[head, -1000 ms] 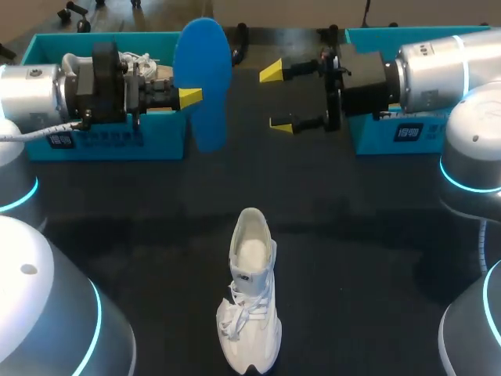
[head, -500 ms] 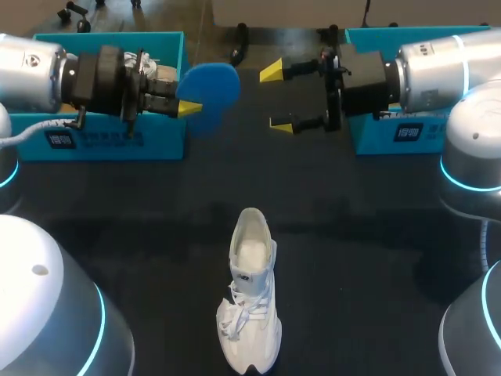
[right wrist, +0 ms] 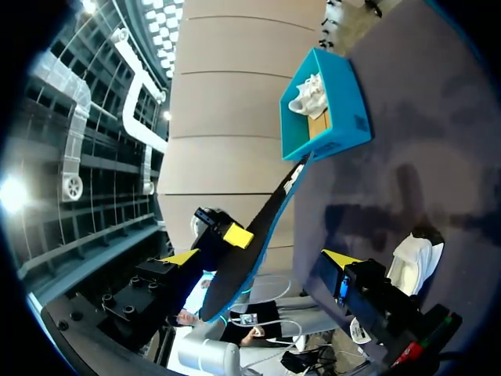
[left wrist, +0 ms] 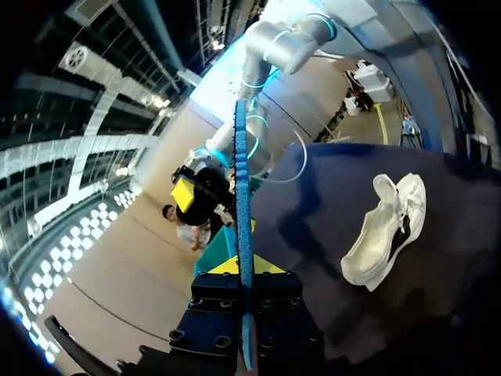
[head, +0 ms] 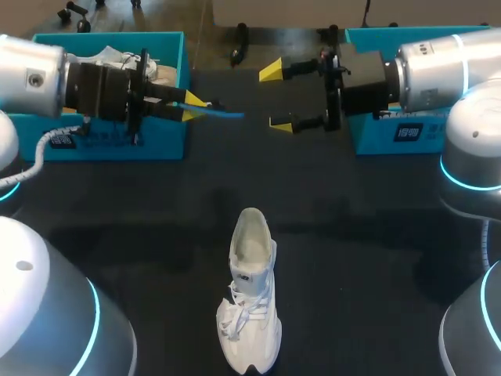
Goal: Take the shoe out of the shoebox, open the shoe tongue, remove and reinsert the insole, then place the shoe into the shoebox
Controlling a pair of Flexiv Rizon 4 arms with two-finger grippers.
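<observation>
Plainly, the left gripper [head: 194, 104] was pinched tight on the thin, flat, grainy blue insole [head: 223, 114], seen edge-on, while the right gripper [head: 277, 97] stood with its fingers wide apart, touching nothing.

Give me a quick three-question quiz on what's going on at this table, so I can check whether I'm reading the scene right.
1. True or false: the right gripper is holding the white shoe.
2. Pick one: the left gripper is shut on A) a shoelace, B) the blue insole, C) nothing.
3. Fill in the blank: the white shoe stands on the ____.

Key
1. False: the right gripper is open and empty, up above the shoe.
2. B.
3. table.
</observation>
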